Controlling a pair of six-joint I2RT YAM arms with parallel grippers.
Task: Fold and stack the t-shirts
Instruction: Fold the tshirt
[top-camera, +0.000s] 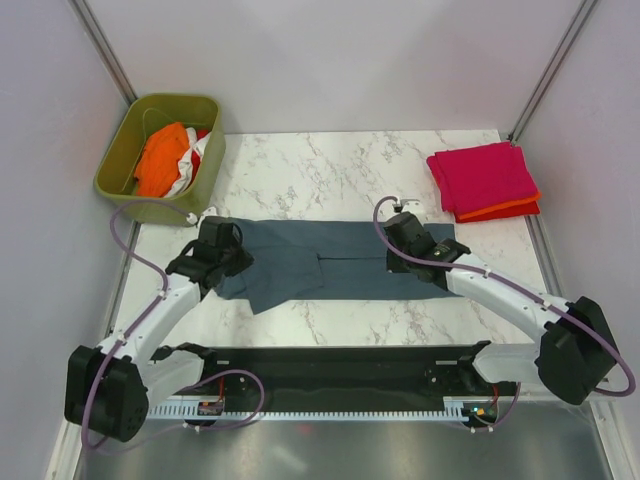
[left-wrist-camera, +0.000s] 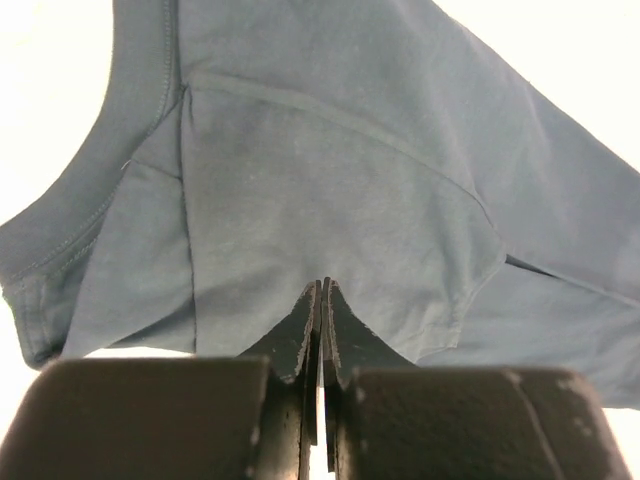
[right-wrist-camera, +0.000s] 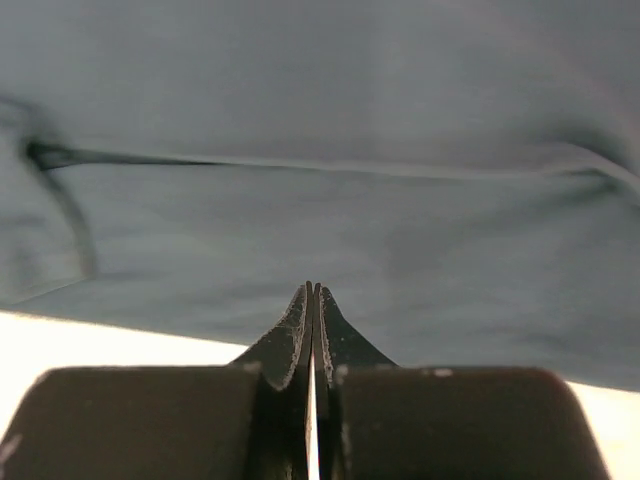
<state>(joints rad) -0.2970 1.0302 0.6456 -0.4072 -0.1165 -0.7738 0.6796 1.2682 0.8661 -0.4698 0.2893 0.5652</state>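
A slate blue-grey t-shirt (top-camera: 320, 262) lies spread across the middle of the marble table, partly folded, with a sleeve flap at its near left. My left gripper (top-camera: 236, 260) is over the shirt's left end and is shut. In the left wrist view its tips (left-wrist-camera: 323, 285) meet above the cloth (left-wrist-camera: 330, 170), with nothing between them. My right gripper (top-camera: 396, 258) is over the shirt's right end, also shut. Its tips (right-wrist-camera: 314, 288) are pressed together over the cloth (right-wrist-camera: 330, 200). A folded magenta-pink t-shirt (top-camera: 483, 175) lies on a folded orange-red one (top-camera: 512, 210) at the back right.
An olive-green bin (top-camera: 112, 160) stands at the back left, on the table corner. It holds an orange shirt (top-camera: 160, 160) and a white and red one (top-camera: 195, 150). Grey walls close in both sides. A black rail (top-camera: 330, 365) runs along the near edge.
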